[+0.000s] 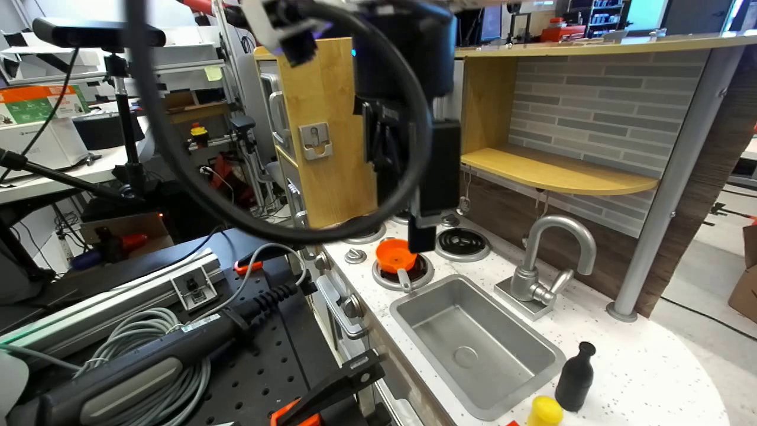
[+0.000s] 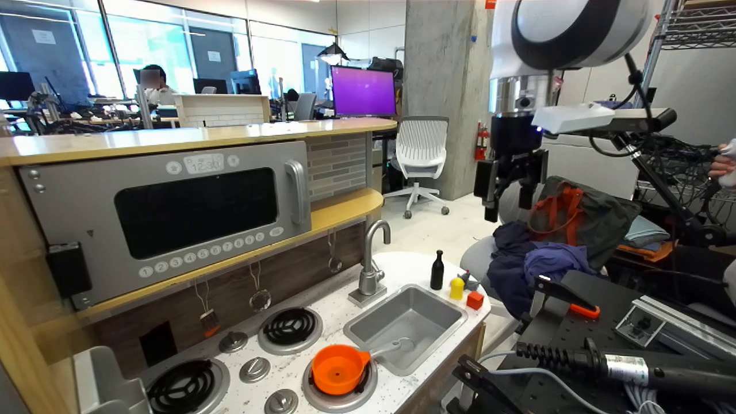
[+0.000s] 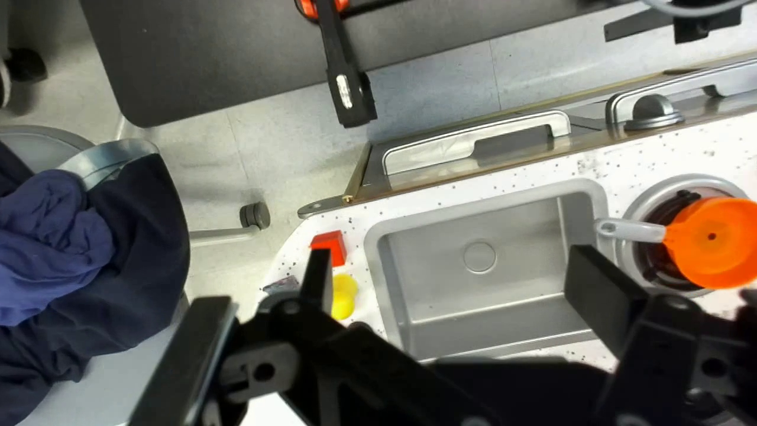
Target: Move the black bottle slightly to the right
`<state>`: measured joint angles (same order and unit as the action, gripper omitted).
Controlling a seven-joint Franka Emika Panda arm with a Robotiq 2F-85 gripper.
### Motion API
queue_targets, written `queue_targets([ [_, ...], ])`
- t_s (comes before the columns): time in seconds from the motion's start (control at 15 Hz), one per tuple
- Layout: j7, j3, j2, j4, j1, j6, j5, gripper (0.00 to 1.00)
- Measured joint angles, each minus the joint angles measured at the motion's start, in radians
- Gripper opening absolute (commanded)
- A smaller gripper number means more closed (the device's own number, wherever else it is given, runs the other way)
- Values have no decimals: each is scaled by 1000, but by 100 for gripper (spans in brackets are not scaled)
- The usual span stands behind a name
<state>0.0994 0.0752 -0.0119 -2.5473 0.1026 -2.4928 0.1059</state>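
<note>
black, round-bodied, narrow-necked bottle [image 2: 437, 274], upright, axis vertical; near rounded end edge of white speckled countertop [image 1: 656, 378]; well below black two-fingered gripper [image 2: 508, 207], spread wide, empty.

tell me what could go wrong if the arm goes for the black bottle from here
The open pincer could clip the yellow object close beside the black bottle. An off-centre touch might also tip the bottle, which stands upright near the edge of the sink, perhaps knocking it in.
</note>
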Motion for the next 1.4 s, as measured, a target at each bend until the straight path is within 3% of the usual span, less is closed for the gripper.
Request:
queue_targets([
  [0.6,12,7,-484,395,-1,-42,-57,100],
  [1.4,48,49,-802,746,13,-39,-58,100],
])
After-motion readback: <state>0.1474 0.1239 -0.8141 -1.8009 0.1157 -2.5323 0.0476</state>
